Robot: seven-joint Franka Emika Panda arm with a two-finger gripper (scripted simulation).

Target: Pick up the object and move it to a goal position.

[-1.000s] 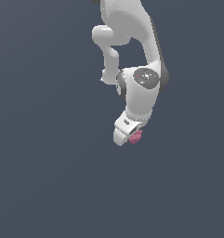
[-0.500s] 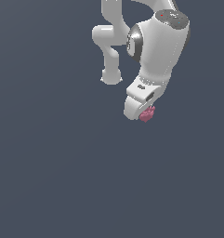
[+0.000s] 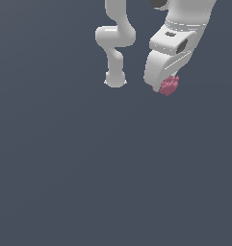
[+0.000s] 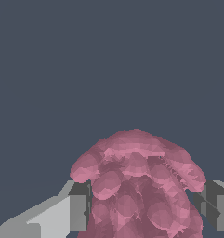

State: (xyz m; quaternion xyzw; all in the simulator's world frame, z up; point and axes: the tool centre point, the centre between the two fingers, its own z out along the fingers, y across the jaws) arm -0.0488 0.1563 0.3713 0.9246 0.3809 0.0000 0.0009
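Where the white robot gripper [image 3: 166, 88] ends, the small pinkish-red lumpy clump [image 3: 169, 85] is seen clamped between its grey fingers [image 4: 79, 207], one pressed to each side, and is carried clear of the plain dark grey surface [image 3: 88, 168].

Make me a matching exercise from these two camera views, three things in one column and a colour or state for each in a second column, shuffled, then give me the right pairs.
Things:
1. pink clump
2. gripper
3. arm base

States:
A. stands apart on the floor, toward the exterior view's left of the clump
B. knobbly, pinched between two pads
C. white body with dark pads, closed on something

Right pairs: 1-B, 2-C, 3-A
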